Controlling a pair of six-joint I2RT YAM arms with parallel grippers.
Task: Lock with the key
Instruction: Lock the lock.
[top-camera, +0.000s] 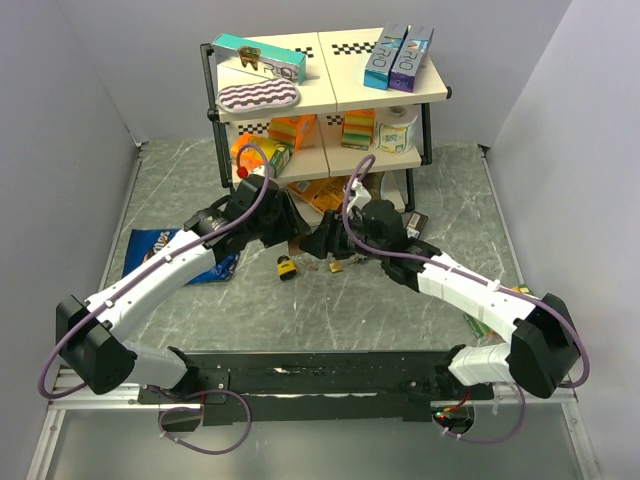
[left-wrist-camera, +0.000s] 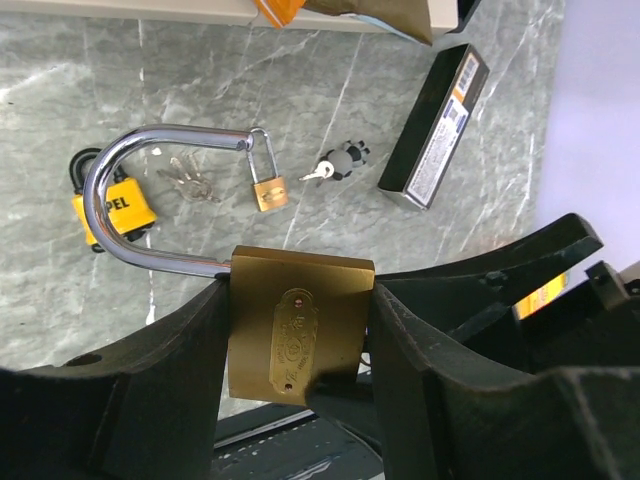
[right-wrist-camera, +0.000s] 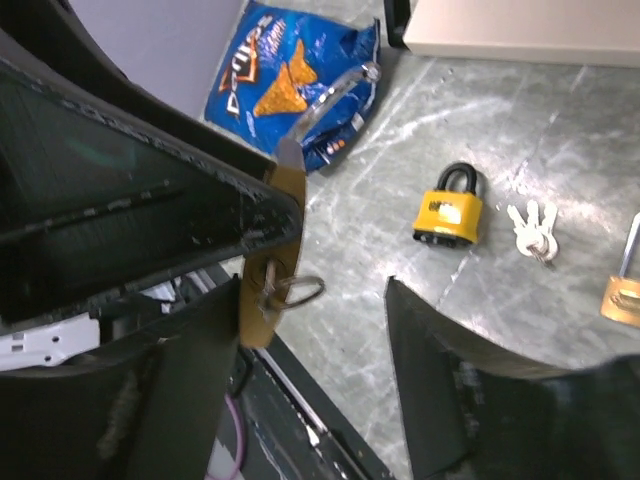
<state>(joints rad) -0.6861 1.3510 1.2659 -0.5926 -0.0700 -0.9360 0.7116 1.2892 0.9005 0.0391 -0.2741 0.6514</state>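
Mid-table, ahead of both bases, the two grippers are found facing one another. The large brass padlock (left-wrist-camera: 300, 340) is held clear of the table by the left gripper (left-wrist-camera: 300, 300), whose jaws are pressed against opposite sides of the brass body. Its shackle (left-wrist-camera: 125, 190) is seen unlatched: one leg is seated in the body and the free end is swung out to the side.

The key (right-wrist-camera: 270, 285) is seated in the underside of the body, with a ring attached. It projects along the padlock's long axis towards the right gripper (right-wrist-camera: 313, 290). The right jaws are spread. The key lies between them, just beside one finger and well apart from the other, and no pinch is seen.

The right arm is therefore judged the one placed to turn the key, the left being occupied as holder. Centring of the jaws across the key's head is judged necessary before closure.

Farther out on the table, a yellow padlock (right-wrist-camera: 448, 212), a bunch of spare keys (right-wrist-camera: 533, 230) and a small brass padlock (left-wrist-camera: 268, 188) are noted, apart from both grippers. A shelf unit (top-camera: 330, 95) stands at the far edge.
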